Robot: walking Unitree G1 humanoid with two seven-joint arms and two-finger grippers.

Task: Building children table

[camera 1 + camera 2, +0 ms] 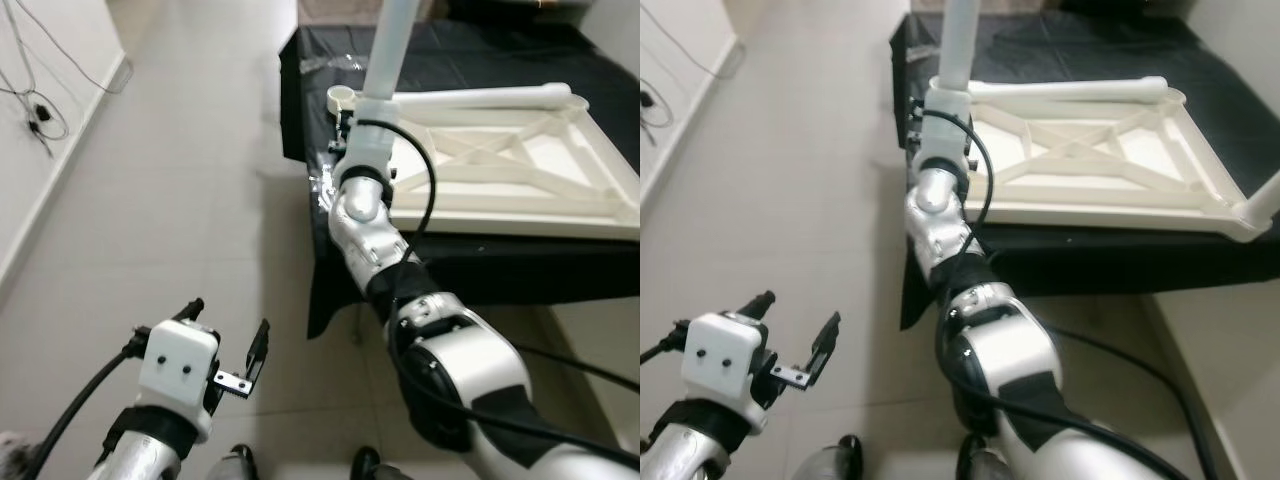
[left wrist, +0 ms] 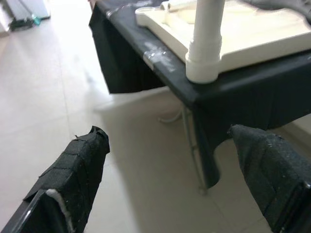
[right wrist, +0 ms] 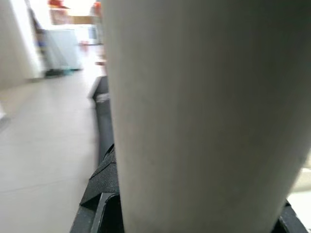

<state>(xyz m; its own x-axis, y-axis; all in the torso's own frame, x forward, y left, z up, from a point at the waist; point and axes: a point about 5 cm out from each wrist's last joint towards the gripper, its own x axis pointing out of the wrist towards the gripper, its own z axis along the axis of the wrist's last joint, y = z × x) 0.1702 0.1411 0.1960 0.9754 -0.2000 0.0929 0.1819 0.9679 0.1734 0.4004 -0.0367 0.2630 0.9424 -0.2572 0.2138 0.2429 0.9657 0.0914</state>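
A cream plastic children's table top (image 1: 520, 170) lies upside down on a black-covered table (image 1: 480, 270). One white leg (image 1: 385, 50) stands upright in its near left corner socket. My right gripper (image 1: 345, 125) reaches out to that corner and is shut on the leg (image 3: 204, 116), with a black finger (image 3: 99, 194) showing beside it. A second leg (image 1: 480, 98) lies along the top's far edge. A third leg (image 1: 1265, 195) rises at the near right corner. My left gripper (image 1: 230, 318) is held left of the black table, at about its height, open and holding nothing.
Pale tiled floor (image 1: 180, 200) stretches to the left of the black table. Cables (image 1: 35, 110) trail along the left wall. The black cloth hangs down over the table's metal legs (image 2: 192, 145).
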